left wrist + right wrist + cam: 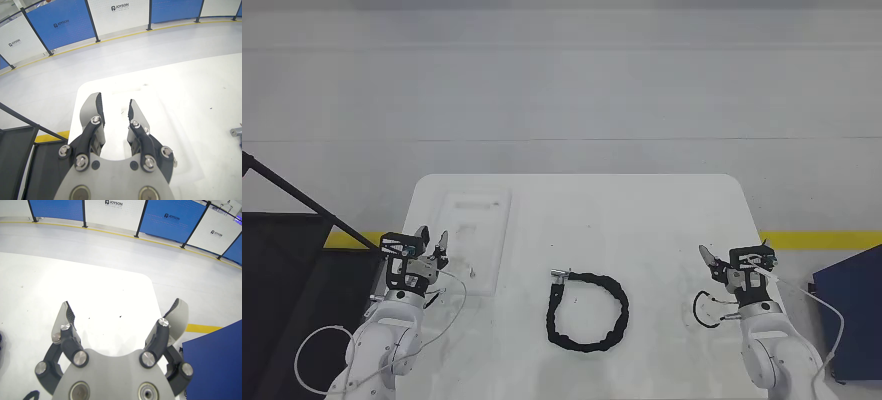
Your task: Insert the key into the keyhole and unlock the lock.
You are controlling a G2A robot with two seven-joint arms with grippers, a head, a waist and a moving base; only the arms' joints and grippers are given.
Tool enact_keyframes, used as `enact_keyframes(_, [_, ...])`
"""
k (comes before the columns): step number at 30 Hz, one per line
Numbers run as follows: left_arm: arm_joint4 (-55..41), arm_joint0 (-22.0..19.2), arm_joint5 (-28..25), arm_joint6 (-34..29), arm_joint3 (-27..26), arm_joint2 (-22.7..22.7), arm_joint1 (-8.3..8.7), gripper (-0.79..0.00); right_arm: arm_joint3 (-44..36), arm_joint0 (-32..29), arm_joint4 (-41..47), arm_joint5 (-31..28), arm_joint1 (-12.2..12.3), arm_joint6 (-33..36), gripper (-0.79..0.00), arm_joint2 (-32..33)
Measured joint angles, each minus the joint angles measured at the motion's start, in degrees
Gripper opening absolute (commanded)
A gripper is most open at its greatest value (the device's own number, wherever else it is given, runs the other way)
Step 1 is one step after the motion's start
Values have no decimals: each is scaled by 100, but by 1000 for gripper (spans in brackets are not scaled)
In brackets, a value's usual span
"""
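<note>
One coiled cable lock [621, 312], left tool [432, 238] spread, right tool [734, 250] spread wider

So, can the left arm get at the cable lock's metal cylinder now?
Probably yes: the open left end effector hovers at the low white tray, and only bare table separates that tray from the cylinder.

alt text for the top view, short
A black cable lock lies coiled at the middle of a white table. The open left gripper is at the table's left edge by a white tray, the open right gripper at its right edge.
</note>
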Motion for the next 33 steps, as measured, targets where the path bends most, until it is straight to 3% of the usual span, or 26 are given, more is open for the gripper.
enact_keyframes(23, [0,0,0,0,0,0,0,-473,0,0,0,0,0,0,0,0])
enact_keyframes(24, [0,0,0,0,0,0,0,0,0,0,0,0,0,0,0,0])
enact_keyframes(28, [0,0,0,0,0,0,0,0,-48,86,48,14,-2,18,0,66])
enact_keyframes(33, [0,0,0,0,0,0,0,0,-147,378,-508,-132,20,74,0,63])
